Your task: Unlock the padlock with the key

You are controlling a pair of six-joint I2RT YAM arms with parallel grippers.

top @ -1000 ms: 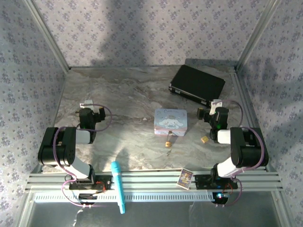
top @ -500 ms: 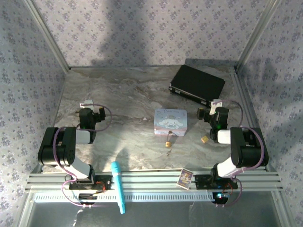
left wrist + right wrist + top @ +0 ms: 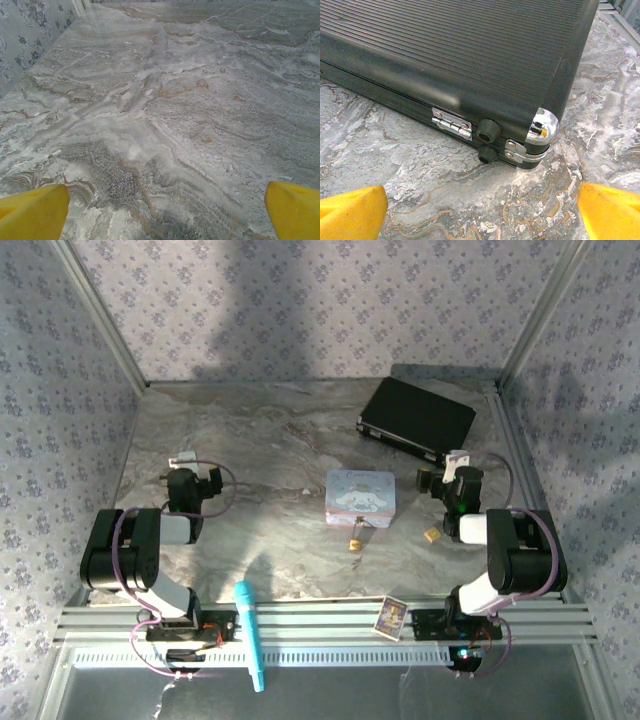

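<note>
Counted one each: padlock, pastel tin, black case, tan block, teal pen, card. Padlock tiny, brass, mid-counter just in front of tin's near edge, contact unclear, between the two arms. Tin rectangular with rounded corners; case ribbed, chrome corner caps, metal latch, far right on marbled counter. Pen and card on aluminium rail at near edge. Left pincer spread wide, holding nothing, bare counter ahead. Right pincer spread wide, holding nothing, facing case corner, near, not touching. Wallpapered walls close on three sides, open counter at far left
</note>
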